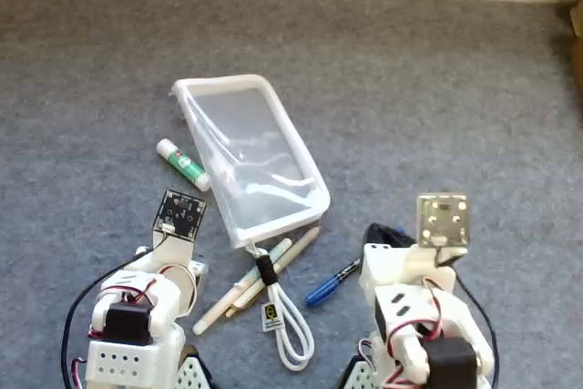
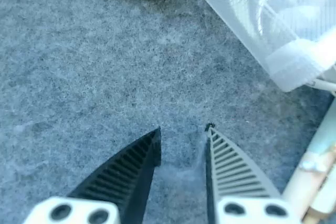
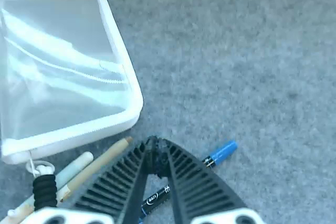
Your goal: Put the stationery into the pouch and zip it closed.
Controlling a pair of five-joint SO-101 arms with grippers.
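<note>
Left arm (image 1: pixel 137 316) and right arm (image 1: pixel 419 316) stand side by side, wrists tipped downward. Left gripper (image 2: pixel 184 129) holds its fingers spread apart. Right gripper (image 3: pixel 156 141) has its fingertips pressed together.

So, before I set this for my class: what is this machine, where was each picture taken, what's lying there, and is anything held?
Two small robot arms sit side by side. One picture looks down from above; the other two come from cameras on each arm's wrist. On the grey surface lie a clear pouch, a glue stick, a blue pen, some pale pens and a white cable. The left pincer is open; the right pincer is shut, near the blue pen. Neither holds anything.
</note>
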